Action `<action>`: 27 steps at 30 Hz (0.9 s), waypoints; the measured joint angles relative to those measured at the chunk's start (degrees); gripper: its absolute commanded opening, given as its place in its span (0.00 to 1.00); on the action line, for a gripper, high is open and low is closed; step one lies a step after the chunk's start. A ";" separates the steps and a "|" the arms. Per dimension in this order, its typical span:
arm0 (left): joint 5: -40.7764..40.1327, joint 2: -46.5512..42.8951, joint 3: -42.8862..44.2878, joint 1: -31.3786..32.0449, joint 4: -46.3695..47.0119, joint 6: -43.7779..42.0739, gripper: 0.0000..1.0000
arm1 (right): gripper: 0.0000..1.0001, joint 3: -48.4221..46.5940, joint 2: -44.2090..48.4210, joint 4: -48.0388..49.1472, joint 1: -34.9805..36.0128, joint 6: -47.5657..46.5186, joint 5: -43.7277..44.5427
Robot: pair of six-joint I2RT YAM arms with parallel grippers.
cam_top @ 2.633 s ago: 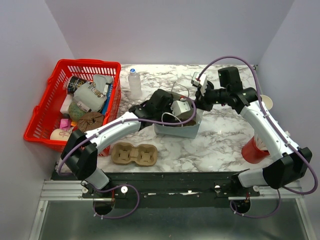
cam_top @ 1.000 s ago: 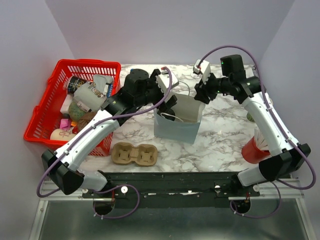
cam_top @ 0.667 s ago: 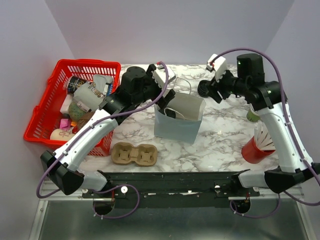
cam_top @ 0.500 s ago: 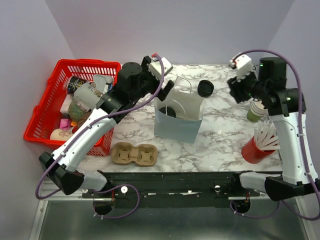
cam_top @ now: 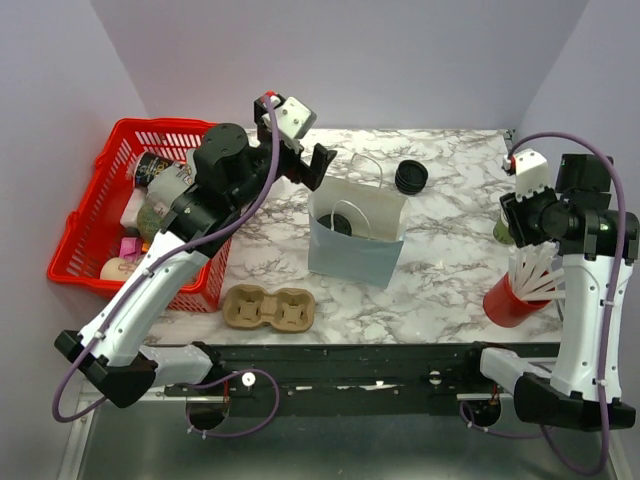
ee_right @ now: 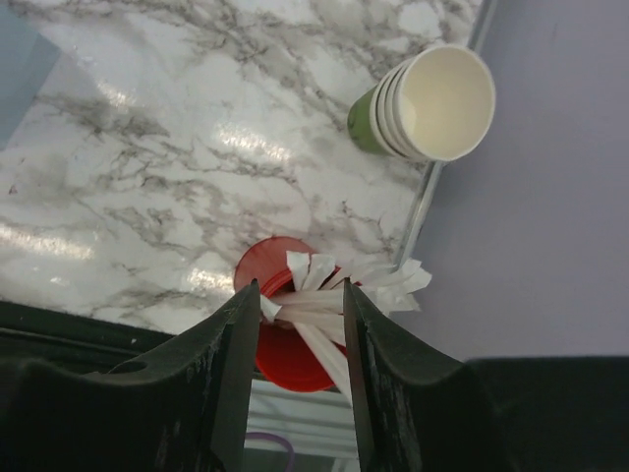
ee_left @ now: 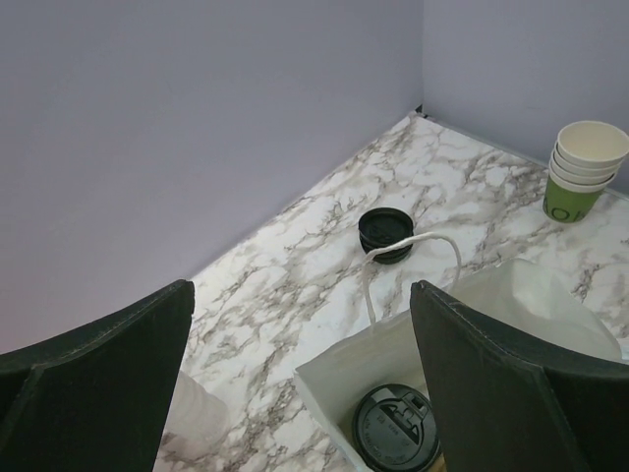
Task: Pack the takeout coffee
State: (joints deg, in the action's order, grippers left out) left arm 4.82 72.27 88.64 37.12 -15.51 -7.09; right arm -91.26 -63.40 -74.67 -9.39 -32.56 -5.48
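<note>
The takeout coffee [cam_top: 340, 222] stands inside the pale blue paper bag [cam_top: 352, 258]; only its black sip lid [ee_left: 396, 430] shows, in the bag's left corner. My left gripper [cam_top: 312, 165] hangs open and empty above and behind the bag's left edge; in the left wrist view the left gripper [ee_left: 300, 295] points nearly level over the bag's mouth. My right gripper [cam_top: 522, 240] is far to the right, pointing down over the red cup of white sticks [ee_right: 285, 334]. In the right wrist view the right gripper [ee_right: 300, 285] is partly open with the sticks below the gap and nothing gripped.
A stack of green cups [ee_right: 428, 103] stands by the table's right edge. Loose black lids [cam_top: 410, 177] lie behind the bag. A cardboard cup carrier [cam_top: 268, 308] sits near the front. A red basket [cam_top: 88, 230] of packets fills the left side.
The left arm has lifted up and back from the bag, still open. The right arm has swung from beside the bag to above the red cup, its jaws opening partway.
</note>
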 measured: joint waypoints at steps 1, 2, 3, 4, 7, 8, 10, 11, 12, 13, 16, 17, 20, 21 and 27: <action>0.04 -0.72 -0.31 0.00 0.02 0.15 0.99 | 0.48 1.18 0.22 -0.31 0.00 0.17 0.02; 0.13 -1.51 -0.59 0.00 0.02 0.31 0.98 | 0.48 2.43 0.26 -0.50 0.00 0.35 0.02; 0.15 -2.12 -0.90 0.00 0.04 0.46 0.98 | 0.48 3.54 0.11 -0.81 0.00 0.57 0.02; 0.20 -2.51 -1.05 -0.02 0.04 0.55 0.98 | 0.48 4.52 -0.33 -1.03 0.00 0.72 0.02; 0.33 -2.89 -1.51 -0.04 0.02 0.66 0.98 | 0.49 6.82 -1.57 -1.51 0.00 1.20 0.07; 0.33 -2.86 -1.75 -0.04 0.02 0.68 0.98 | 0.49 7.26 -1.90 -1.68 0.00 1.33 0.07; 0.35 -2.86 -2.36 -0.04 -0.07 0.66 0.98 | 0.49 7.61 -2.10 -1.73 0.00 1.57 0.07; 0.33 -2.86 -2.64 -0.07 -0.07 0.66 0.98 | 0.49 7.65 -2.10 -1.73 0.00 1.70 0.24; 0.33 -2.86 -2.91 -0.07 -0.11 0.66 0.98 | 0.49 7.72 -2.05 -1.70 0.00 1.79 0.52; 0.35 -2.86 -2.99 -0.15 -0.31 0.66 0.98 | 0.49 7.89 -1.95 -1.70 0.00 1.95 0.83; 0.33 -2.89 -3.28 -0.33 -0.37 0.63 0.98 | 0.49 9.25 -1.44 -1.66 0.00 2.12 2.19; 0.33 -2.89 -3.34 -0.42 -0.39 0.61 0.98 | 0.49 10.01 -1.14 -1.68 0.00 2.12 2.75; 0.33 -2.89 -3.67 -0.63 -0.28 0.48 0.98 | 0.45 12.76 0.02 -1.73 0.00 2.05 4.48; 0.33 -2.89 -3.80 -0.68 -0.26 0.48 0.99 | 0.43 13.64 0.33 -1.75 0.00 2.01 4.83; 0.39 -2.89 -4.13 -0.98 -0.22 0.59 0.98 | 0.24 15.82 0.83 -1.88 0.00 1.84 6.25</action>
State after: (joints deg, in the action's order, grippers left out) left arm 5.21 69.38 84.51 36.14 -15.73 -6.50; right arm -75.44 -62.57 -76.55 -9.39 -30.72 0.78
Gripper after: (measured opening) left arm 0.985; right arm 0.333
